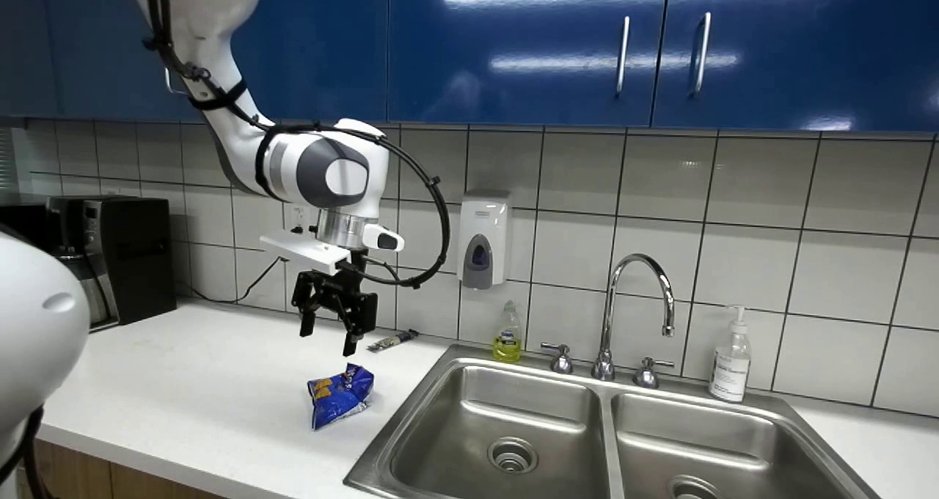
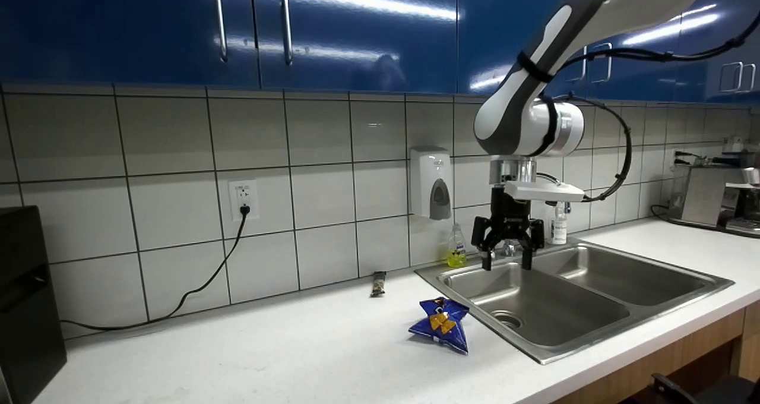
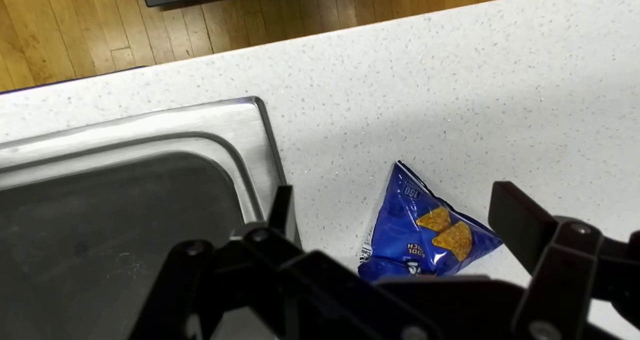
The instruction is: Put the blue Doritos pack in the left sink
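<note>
The blue Doritos pack [image 1: 339, 398] lies crinkled on the white counter beside the sink in both exterior views [image 2: 444, 327]. In the wrist view the pack [image 3: 415, 225] shows between the fingers and below them, its lower part hidden by the gripper body. My gripper [image 1: 329, 335] is open and empty, pointing down, with a gap above the counter; it also shows in an exterior view [image 2: 507, 262]. The left sink [image 1: 447, 440] is the basin nearer the pack, with a round drain; it also shows in an exterior view [image 2: 564, 312]. Its corner [image 3: 125, 220] shows in the wrist view.
A chrome faucet [image 1: 607, 323], a yellow soap bottle [image 1: 508, 341] and a pump bottle [image 1: 731, 367] stand behind the sink. The right basin [image 1: 697, 433] adjoins the left. A small wrapped bar [image 1: 392, 340] lies near the wall. A dispenser [image 1: 484, 227] hangs on the tiles.
</note>
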Robot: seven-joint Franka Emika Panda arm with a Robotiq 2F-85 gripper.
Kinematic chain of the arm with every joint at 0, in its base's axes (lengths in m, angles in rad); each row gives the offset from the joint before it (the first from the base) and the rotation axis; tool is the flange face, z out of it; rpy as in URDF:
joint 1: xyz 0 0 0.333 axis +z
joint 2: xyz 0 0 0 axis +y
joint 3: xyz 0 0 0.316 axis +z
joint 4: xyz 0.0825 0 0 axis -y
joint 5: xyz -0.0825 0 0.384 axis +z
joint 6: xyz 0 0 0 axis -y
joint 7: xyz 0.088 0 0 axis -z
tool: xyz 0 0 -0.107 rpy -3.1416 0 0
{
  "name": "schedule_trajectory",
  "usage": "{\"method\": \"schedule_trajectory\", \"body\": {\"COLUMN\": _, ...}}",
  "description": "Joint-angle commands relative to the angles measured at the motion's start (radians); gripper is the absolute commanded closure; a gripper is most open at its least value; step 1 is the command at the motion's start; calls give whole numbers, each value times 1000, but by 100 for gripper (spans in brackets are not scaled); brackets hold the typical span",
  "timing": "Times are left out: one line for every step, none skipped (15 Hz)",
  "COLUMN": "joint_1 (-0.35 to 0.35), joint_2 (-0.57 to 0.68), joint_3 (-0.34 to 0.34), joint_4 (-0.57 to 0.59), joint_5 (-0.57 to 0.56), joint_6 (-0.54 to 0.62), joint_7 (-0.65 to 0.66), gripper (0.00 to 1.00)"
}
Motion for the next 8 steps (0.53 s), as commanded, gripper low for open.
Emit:
{"method": "schedule_trajectory", "body": {"joint_1": 5, "joint_2": 118, "joint_3": 33, "joint_4": 47, "joint_5": 59, "joint_6": 72, "joint_7": -17, "gripper": 0}}
{"method": "schedule_trajectory", "body": {"joint_1": 9, "joint_2": 146, "joint_3": 43, "joint_4": 56, "joint_5": 73, "joint_6": 94, "joint_7": -10, "gripper": 0}}
{"method": "schedule_trajectory", "body": {"joint_1": 12, "joint_2": 174, "joint_3": 54, "joint_4": 69, "joint_5": 89, "joint_6": 116, "joint_7": -6, "gripper": 0}}
{"method": "schedule_trajectory", "body": {"joint_1": 13, "joint_2": 200, "joint_3": 64, "joint_4": 81, "joint_5": 99, "joint_6": 139, "joint_7": -2, "gripper": 0}}
{"method": "schedule_trajectory", "body": {"joint_1": 14, "joint_2": 225, "joint_3": 74, "joint_4": 97, "joint_5": 115, "joint_6": 156, "joint_7": 0, "gripper": 0}}
{"method": "schedule_trajectory", "body": {"joint_1": 12, "joint_2": 248, "joint_3": 83, "joint_4": 112, "joint_5": 124, "joint_6": 174, "joint_7": 5, "gripper": 0}}
{"method": "schedule_trajectory", "body": {"joint_1": 11, "joint_2": 271, "joint_3": 93, "joint_4": 131, "joint_5": 135, "joint_6": 188, "joint_7": 6, "gripper": 0}}
{"method": "schedule_trajectory", "body": {"joint_1": 8, "joint_2": 291, "joint_3": 100, "joint_4": 148, "joint_5": 141, "joint_6": 201, "joint_7": 11, "gripper": 0}}
